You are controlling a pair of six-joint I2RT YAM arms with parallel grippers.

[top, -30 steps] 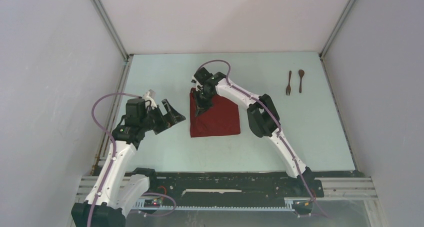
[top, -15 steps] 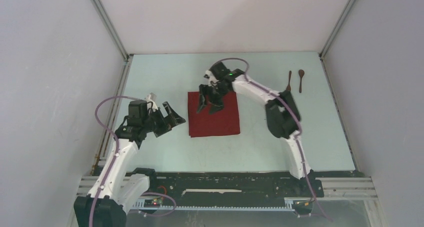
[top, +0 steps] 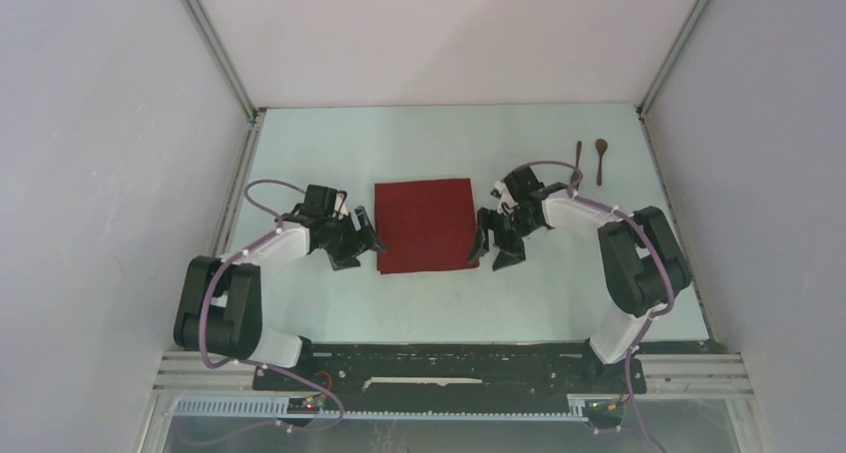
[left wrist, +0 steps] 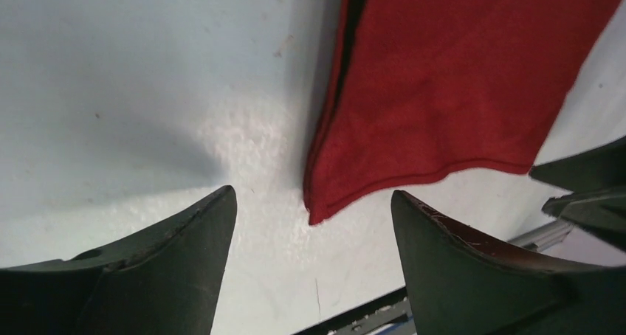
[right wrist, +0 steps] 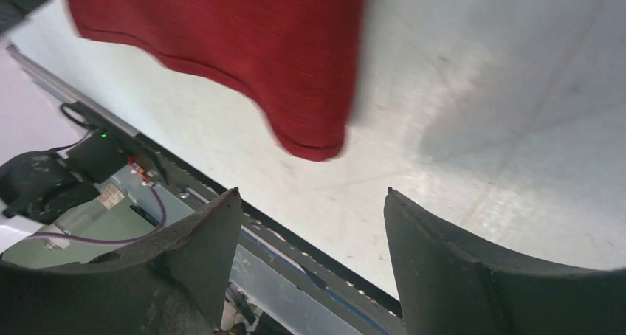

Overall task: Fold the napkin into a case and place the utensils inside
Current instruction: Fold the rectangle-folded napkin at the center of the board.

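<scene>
The dark red napkin [top: 424,226] lies flat as a folded rectangle in the middle of the table. My left gripper [top: 361,245] stands open at its near left corner. In the left wrist view that napkin corner [left wrist: 325,202] lies between the spread fingers [left wrist: 184,261], untouched. My right gripper [top: 491,251] stands open at the near right corner. In the right wrist view the napkin [right wrist: 236,47] ends just ahead of my right gripper [right wrist: 311,192]. The utensils, a fork [top: 578,164] and a spoon [top: 601,160], lie side by side at the far right.
White walls enclose the table on three sides. A black mounting rail [top: 449,368] runs along the near edge and shows in the right wrist view as the rail [right wrist: 295,246] below the fingers.
The right gripper let go of the napkin's far left part and swung to its near right corner. The left arm came in to the near left corner. The napkin now lies flat.
</scene>
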